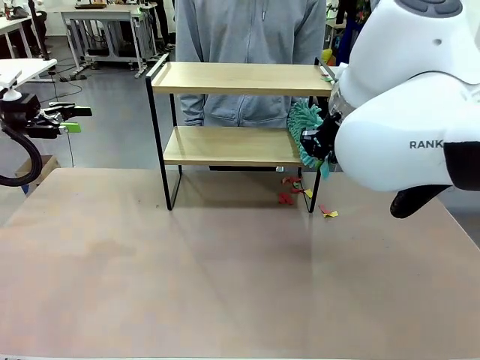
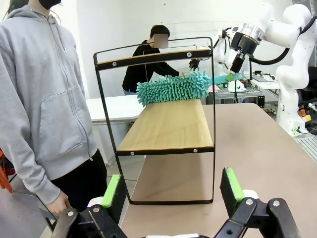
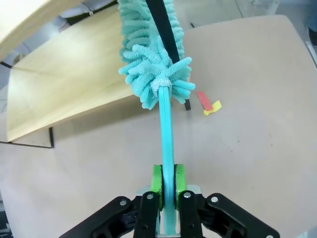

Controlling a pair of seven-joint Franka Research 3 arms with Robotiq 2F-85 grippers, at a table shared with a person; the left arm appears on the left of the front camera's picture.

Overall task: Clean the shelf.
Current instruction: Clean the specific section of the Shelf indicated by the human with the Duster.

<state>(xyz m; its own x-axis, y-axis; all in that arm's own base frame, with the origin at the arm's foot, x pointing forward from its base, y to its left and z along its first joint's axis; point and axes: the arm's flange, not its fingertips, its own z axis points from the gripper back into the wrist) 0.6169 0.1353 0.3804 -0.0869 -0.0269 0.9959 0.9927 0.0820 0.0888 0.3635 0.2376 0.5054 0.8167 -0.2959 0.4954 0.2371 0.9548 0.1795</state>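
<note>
The shelf [image 1: 240, 77] stands at the far side of the desk [image 1: 225, 277], just in front of a person [image 1: 247, 37]. The right end effector [image 3: 167, 179] is pinching the flat teal handle of a chenille duster [image 3: 151, 54]. Its fluffy head sits between the two boards at the shelf's right end, on or just above the lower one. The left end effector [image 2: 173, 191] hangs well apart to the left, fingers spread and holding nothing. Red and yellow paper scraps [image 1: 289, 196] lie by the shelf's right foot. The duster head looks soft and yielding, the handle slim, stiff and probably slick (a pinch low on it suits). The rack seems light and may skid if pushed hard.
</note>
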